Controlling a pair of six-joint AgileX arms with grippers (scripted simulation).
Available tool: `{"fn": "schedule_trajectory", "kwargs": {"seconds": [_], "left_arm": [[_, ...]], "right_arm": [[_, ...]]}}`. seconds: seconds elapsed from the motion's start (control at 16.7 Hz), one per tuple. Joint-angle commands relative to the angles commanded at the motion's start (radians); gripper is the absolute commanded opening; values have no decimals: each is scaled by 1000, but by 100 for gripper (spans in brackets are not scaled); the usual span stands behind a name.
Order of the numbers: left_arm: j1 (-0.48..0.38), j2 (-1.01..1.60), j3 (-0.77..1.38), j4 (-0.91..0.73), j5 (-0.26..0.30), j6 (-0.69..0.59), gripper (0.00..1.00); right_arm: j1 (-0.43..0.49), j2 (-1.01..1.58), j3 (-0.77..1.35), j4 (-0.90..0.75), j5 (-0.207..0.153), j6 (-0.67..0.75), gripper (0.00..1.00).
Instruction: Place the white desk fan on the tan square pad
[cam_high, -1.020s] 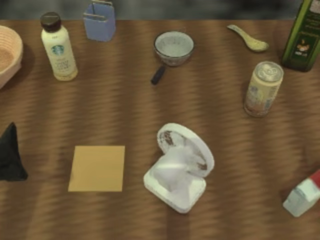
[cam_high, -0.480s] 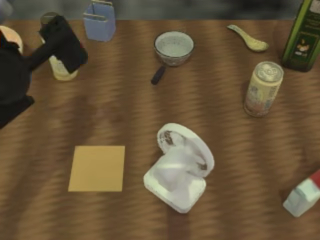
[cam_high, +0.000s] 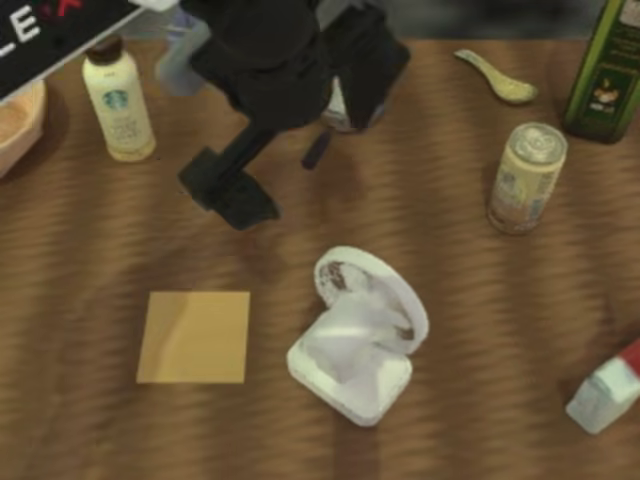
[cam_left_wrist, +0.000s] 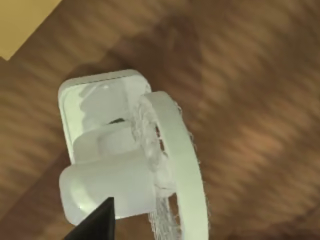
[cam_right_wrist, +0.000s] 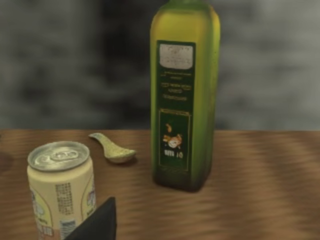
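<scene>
- Top view: the left arm is reaching in from the desk's far left corner, and the left gripper (cam_high: 228, 190) is hanging above the desk between the far edge and the white desk fan (cam_high: 360, 335); whether its fingers are apart cannot be told. The fan is standing near the middle of the near edge, well apart from that gripper. The tan square pad (cam_high: 194, 337) is lying flat just left of the fan, not touching it.
- Left wrist view: the camera is looking down on the fan (cam_left_wrist: 131, 160), base and ringed head both showing, with a corner of the pad (cam_left_wrist: 22, 20) nearby.
- Right wrist view: the right gripper is facing a yellow can (cam_right_wrist: 61, 189), a spoon (cam_right_wrist: 111, 148) and a green oil bottle (cam_right_wrist: 184, 95); its state cannot be told.
</scene>
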Motion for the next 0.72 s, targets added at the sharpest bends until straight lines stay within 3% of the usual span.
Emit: {"fn": "schedule_trajectory", "kwargs": {"seconds": [0.3,0.72], "left_arm": [[-101,260,238,-205,-1,-205,100],[-110,294,262,-234,-2,-232,100]], "right_arm": [[0,0,0,0,0,0,100],[0,0,0,0,0,0,100]]}}
